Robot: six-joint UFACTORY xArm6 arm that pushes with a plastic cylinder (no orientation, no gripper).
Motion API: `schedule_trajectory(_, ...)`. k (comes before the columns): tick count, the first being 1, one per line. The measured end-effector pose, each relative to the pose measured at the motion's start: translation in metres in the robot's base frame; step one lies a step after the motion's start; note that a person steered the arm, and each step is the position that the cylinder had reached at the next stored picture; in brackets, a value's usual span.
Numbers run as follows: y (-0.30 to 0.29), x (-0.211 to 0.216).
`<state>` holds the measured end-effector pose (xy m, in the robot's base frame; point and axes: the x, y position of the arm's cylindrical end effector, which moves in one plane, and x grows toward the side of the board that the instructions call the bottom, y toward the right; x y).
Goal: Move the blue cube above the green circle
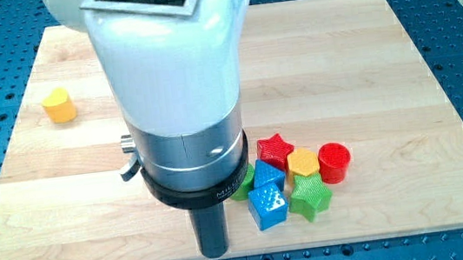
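The blue cube (268, 205) lies near the view's bottom, right of centre. A green block (243, 186), probably the circle, sits just up and left of it, mostly hidden by the arm's collar. My tip (216, 254) rests on the board left of the blue cube, a short gap away, and below the green block. A second blue block (269, 175) touches the cube's upper side.
A red star (275, 149), a yellow hexagon (303, 163), a red cylinder (335, 162) and a green star (311, 195) cluster right of the cube. A yellow heart (58, 105) lies far left. The wooden board's bottom edge (358, 240) is close to my tip.
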<state>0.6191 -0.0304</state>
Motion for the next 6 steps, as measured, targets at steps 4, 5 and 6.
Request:
schedule_trajectory(4,0.069,-0.048)
schedule_trajectory(5,0.06,-0.08)
schedule_trajectory(6,0.038,-0.117)
